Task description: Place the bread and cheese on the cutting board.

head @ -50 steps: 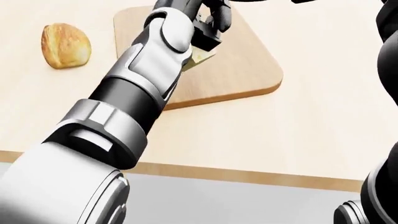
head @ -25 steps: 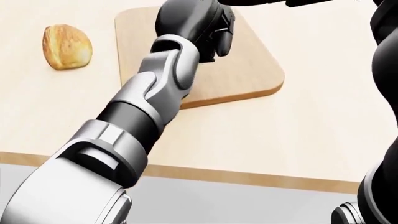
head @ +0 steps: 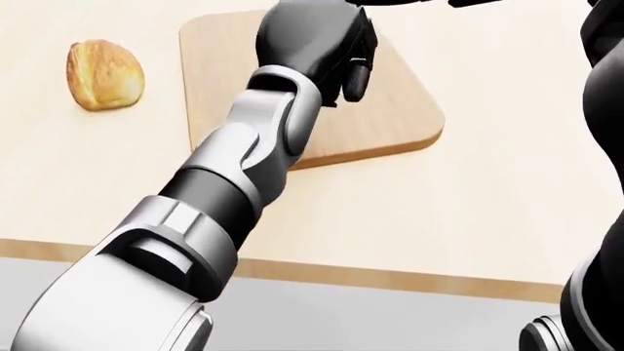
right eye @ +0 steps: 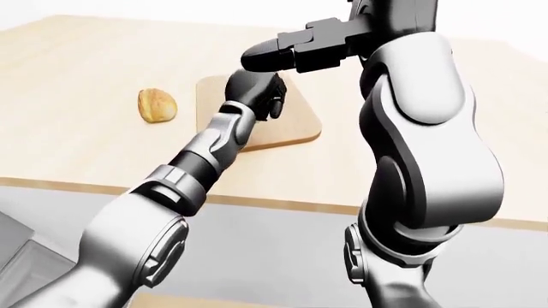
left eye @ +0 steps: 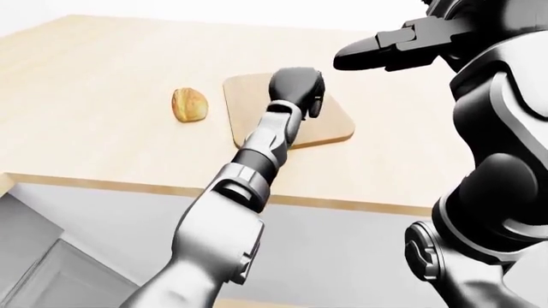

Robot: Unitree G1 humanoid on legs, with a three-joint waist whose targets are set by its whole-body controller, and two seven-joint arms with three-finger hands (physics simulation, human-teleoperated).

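A golden bread roll lies on the light wooden counter, left of the cutting board and apart from it. My left hand hangs over the middle of the board, back of the hand towards the camera, dark fingers curled downward. The cheese is hidden behind this hand; one second ago it showed between the fingers. My right hand is raised high above the board's far right side, fingers stretched out and empty.
The counter's near edge runs across the bottom of the head view, with grey floor below it. A grey cabinet stands at the lower left of the left-eye view. My right arm fills the right side.
My left wrist has turned and the hand has shifted slightly down the head view over the board. The pale cheese wedge seen under the fingers has gone out of sight behind the hand.
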